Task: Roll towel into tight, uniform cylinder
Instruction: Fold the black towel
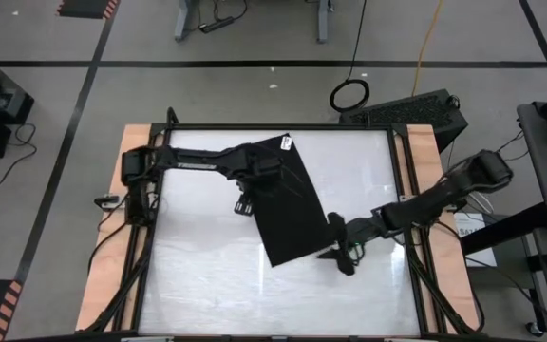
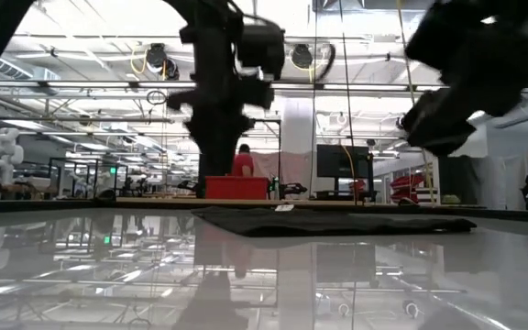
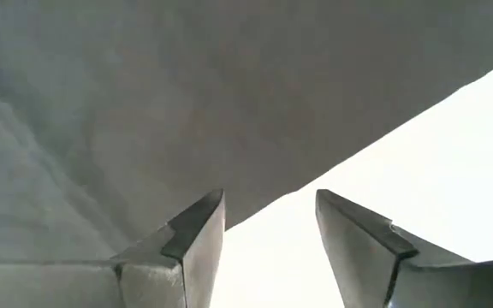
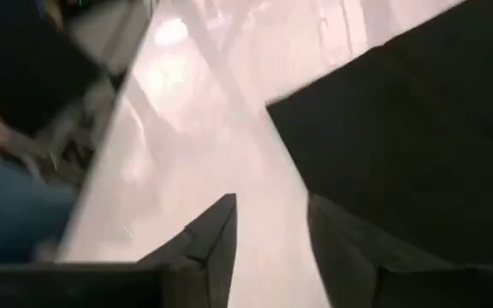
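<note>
We see the towel lying flat on the table (white tag at its far end). The left gripper, fingers parted, hovers over its edge; the right gripper, also parted, hangs beside its near corner.

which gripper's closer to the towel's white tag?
Left. The left gripper is at the towel's left edge below the white tag; the right gripper is at the opposite near-right corner.
</note>
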